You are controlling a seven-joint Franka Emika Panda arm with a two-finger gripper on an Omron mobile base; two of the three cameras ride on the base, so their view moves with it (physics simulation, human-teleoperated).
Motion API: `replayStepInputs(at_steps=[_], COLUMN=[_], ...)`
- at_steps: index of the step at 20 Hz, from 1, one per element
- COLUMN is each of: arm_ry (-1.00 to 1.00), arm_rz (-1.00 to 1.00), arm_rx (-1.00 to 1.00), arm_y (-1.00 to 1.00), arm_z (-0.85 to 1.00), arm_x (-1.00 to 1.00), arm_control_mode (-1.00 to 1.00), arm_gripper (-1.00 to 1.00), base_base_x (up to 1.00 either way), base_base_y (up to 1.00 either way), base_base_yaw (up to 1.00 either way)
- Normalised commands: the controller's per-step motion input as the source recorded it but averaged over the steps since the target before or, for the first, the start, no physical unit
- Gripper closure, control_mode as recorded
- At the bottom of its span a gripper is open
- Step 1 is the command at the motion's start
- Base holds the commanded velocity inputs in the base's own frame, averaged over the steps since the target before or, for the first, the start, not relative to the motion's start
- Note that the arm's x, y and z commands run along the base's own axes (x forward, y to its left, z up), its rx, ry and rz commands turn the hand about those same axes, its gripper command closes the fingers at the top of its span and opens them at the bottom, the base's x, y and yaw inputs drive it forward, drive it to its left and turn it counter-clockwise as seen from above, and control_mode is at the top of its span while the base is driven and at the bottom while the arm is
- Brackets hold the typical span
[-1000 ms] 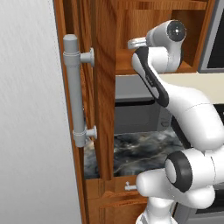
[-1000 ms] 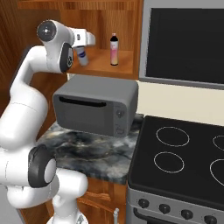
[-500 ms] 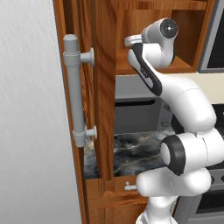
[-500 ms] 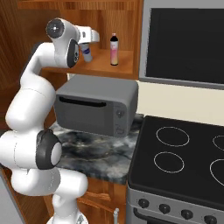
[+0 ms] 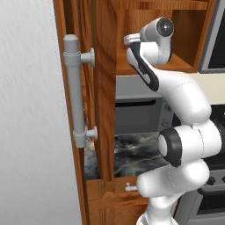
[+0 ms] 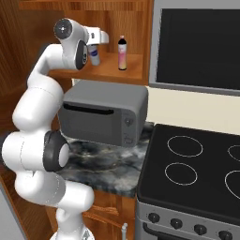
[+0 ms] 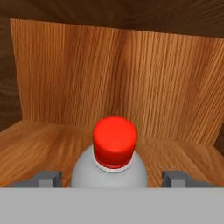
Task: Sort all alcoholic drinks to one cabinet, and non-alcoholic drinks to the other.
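toaster oven (image 6: 104, 113) under cabinet (image 6: 133, 69) shelf

**Colours on my screens**

I see the cabinet (image 6: 133, 65) in reddish-brown wood grain, its bar handle (image 5: 74, 90) plain grey. The bottle (image 7: 110, 164) ahead is pale grey with a red cap (image 7: 114, 140). A second bottle (image 6: 122, 53) is pinkish, dark-capped. Toaster oven (image 6: 105, 112) grey; counter (image 6: 105, 164) dark marbled; stove top (image 6: 197, 164) black with white rings.

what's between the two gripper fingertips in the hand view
A red-capped bottle stands between the gripper fingertips, gaps on both sides, on the cabinet shelf, as the hand view shows.
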Motion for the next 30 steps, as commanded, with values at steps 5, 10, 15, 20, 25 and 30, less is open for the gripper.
replayStepInputs(at_steps=[5,10,15,20,25,30], arm_ry=[0.00,0.00,0.00,0.00,0.00,0.03], arm_rz=[-0.04,-0.02,-0.01,0.00,0.00,-0.02], arm_rx=[0.00,0.00,0.00,0.01,0.02,0.04], arm_y=[0.00,0.00,0.00,0.00,0.00,0.00], arm_z=[0.00,0.00,0.00,0.00,-0.15,-0.32], arm_x=[0.36,0.05,-0.02,-0.16,-0.77,-1.00], arm_control_mode=[-1.00,-1.00,-1.00,-1.00,-1.00,-1.00], arm_gripper=[-1.00,-1.00,-1.00,-1.00,-1.00,-1.00], base_base_x=[0.00,0.00,0.00,0.00,0.00,0.00], base_base_y=[0.00,0.00,0.00,0.00,0.00,0.00], base_base_yaw=[0.00,0.00,0.00,0.00,0.00,0.00])
